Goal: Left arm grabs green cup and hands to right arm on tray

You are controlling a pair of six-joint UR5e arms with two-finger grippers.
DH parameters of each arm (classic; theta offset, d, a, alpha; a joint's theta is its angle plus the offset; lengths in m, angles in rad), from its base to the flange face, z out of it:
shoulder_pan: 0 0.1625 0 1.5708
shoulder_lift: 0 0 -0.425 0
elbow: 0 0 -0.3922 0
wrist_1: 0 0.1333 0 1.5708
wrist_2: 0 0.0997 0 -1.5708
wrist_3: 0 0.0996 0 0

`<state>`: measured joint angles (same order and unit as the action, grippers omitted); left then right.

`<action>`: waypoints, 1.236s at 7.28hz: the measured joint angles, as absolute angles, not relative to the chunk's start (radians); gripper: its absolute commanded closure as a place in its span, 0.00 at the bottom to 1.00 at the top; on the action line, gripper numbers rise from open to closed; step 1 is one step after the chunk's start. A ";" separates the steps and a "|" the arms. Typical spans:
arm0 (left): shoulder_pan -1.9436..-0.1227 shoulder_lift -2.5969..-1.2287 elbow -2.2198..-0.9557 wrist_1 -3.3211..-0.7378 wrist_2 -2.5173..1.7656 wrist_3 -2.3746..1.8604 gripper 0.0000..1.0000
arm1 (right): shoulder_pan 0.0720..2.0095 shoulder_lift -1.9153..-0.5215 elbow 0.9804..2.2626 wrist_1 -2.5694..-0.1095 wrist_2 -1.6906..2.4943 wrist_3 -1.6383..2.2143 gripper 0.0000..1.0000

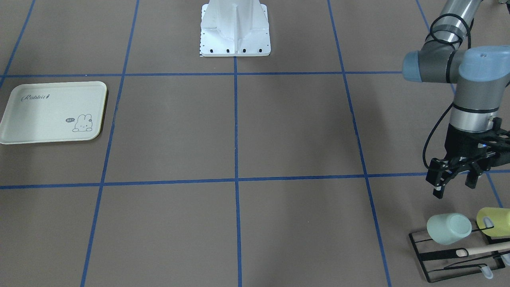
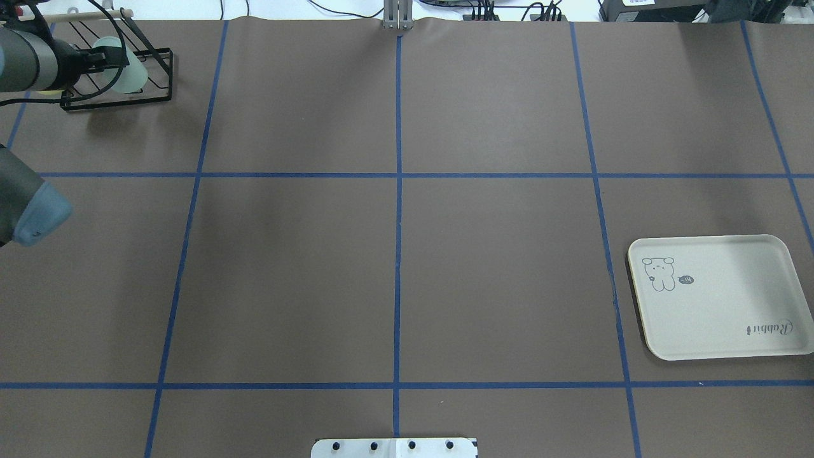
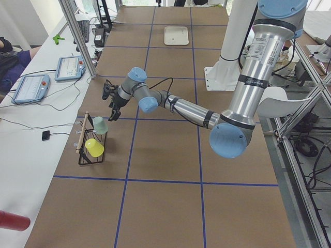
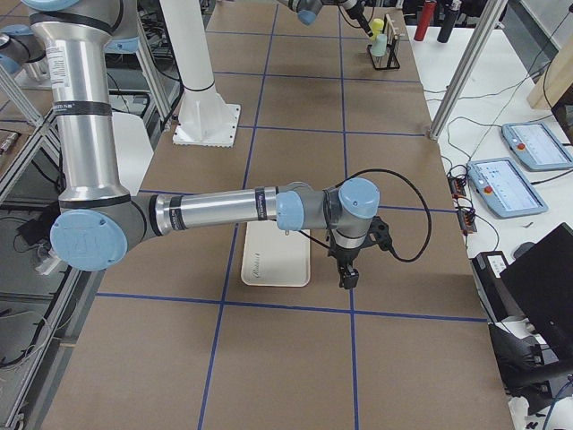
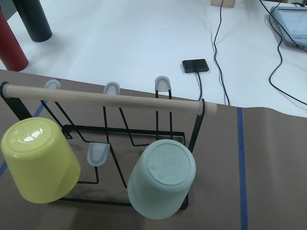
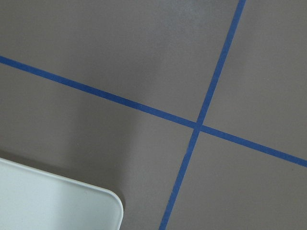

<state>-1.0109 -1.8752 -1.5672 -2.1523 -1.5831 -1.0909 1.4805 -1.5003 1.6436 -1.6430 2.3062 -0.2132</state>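
- Overhead exterior view is showing the table (image 2: 394, 267) with the work sitting at two opposite ends: rack at the far corner on the robot's left, tray by the right edge.
- Left arm (image 1: 474, 91) is reaching out to that far-left corner. Right arm (image 4: 215, 213) is stretching low across to the right edge.
- Tray (image 1: 51, 113) is lying flat and bare near the right edge, well apart from the cups.
- Rack (image 1: 438, 254) is carrying two cups tipped on its prongs. The green cup (image 1: 449, 228) is hanging base outward, beside the yellow cup (image 1: 494, 221).
- Left gripper (image 1: 455, 187) is hovering near the green cup on the robot's side of the rack, not touching it, with its jaws standing apart.
- Right gripper (image 4: 346, 276) is hanging just beside the tray. I cannot tell whether its jaws are parted.
- Judging by this, the grab is only being approached, and nothing is being held.
- The next move is calling for the left gripper to close in around the green cup's wall, then slide it off its prong without snagging the rack or nudging the yellow cup.
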 measured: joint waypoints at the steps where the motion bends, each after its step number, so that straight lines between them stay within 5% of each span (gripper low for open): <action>1: -0.998 -1.879 -1.548 -2.170 -1.527 -1.096 0.00 | 1.480 -1.500 1.643 -1.642 2.306 -0.211 0.00; 9: -0.935 -1.950 -1.388 -2.262 -1.367 -1.056 0.00 | 1.478 -1.503 1.641 -1.644 2.316 -0.207 0.00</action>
